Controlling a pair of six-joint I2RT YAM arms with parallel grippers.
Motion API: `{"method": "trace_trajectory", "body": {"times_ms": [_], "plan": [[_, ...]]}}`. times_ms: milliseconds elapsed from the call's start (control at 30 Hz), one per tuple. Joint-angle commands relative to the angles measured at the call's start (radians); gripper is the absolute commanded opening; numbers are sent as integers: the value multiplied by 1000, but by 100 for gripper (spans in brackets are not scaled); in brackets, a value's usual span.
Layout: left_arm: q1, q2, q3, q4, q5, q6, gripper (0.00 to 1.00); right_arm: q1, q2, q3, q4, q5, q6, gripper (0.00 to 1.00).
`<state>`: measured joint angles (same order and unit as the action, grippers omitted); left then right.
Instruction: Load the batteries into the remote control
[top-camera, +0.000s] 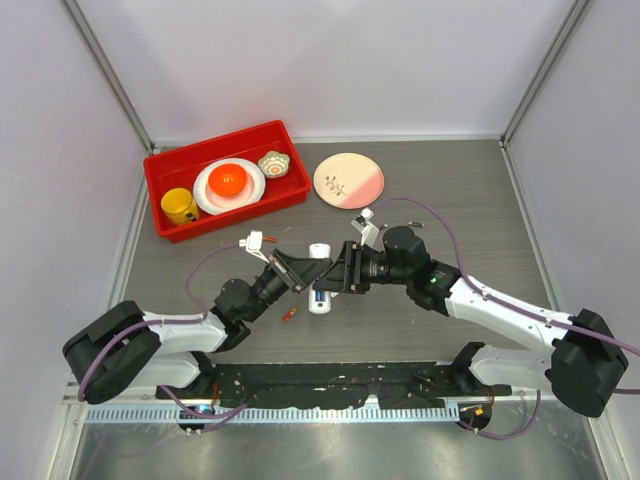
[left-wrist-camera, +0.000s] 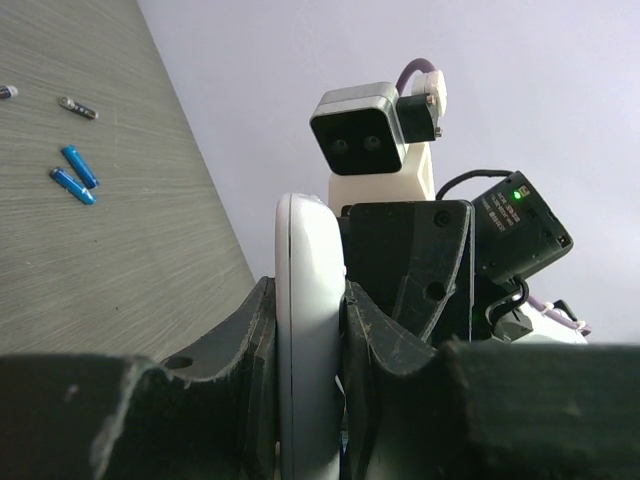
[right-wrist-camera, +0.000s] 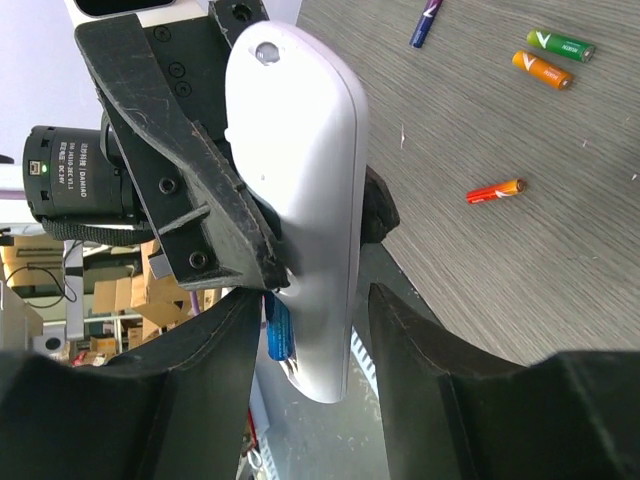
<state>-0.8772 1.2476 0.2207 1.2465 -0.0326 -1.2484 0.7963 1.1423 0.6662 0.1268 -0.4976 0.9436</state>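
Operator: Left gripper (left-wrist-camera: 310, 390) clamped on the remote (left-wrist-camera: 308, 300), holding it flat above the table (left-wrist-camera: 120, 260). Right gripper (right-wrist-camera: 312, 305)?

Spotter: Parted, one finger on either side of the remote's lower end. Blue battery (right-wrist-camera: 277, 335) tucked against the back, at the bay. Seated or not, cannot tell.

Operator: Best way to finish the step?

Spotter: Keep the left clamp firm and steady. Push the battery flat along its length, no twisting. Probably wise to back the right fingers out straight, clear of the remote.

Operator: Spares?

Spotter: Loose on the table, well apart from the remote: green battery (right-wrist-camera: 560, 44), orange battery (right-wrist-camera: 543, 70), red-orange battery (right-wrist-camera: 495, 190).

Operator: And the red bin (top-camera: 240, 216)?

Spotter: Far left of the table, no part of this job. Holding a white plate (top-camera: 205, 196) with an orange bowl (top-camera: 229, 180) on it, a yellow mug (top-camera: 180, 207) and a small patterned bowl (top-camera: 273, 163). Pink plate (top-camera: 350, 180) just beside, outside the bin.
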Motion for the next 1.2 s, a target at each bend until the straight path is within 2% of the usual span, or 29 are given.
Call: {"method": "trace_trajectory", "body": {"times_ms": [0,400,567,933,1167], "plan": [[-36,-36,6,281,66,6,0,1,-3,70,-1,-2,-58,53],[-34,-91,-7,211,42,32,0,-2,-73,42,-27,-7,-68,61],[-32,-122,-26,182,-24,40,0,-2,-99,29,-13,-12,-63,64],[-34,-203,-40,27,-145,60,0,-3,-113,-10,68,-70,-43,69],[-32,-192,-37,30,-162,49,0,-2,-104,-50,189,-104,6,68]]}}
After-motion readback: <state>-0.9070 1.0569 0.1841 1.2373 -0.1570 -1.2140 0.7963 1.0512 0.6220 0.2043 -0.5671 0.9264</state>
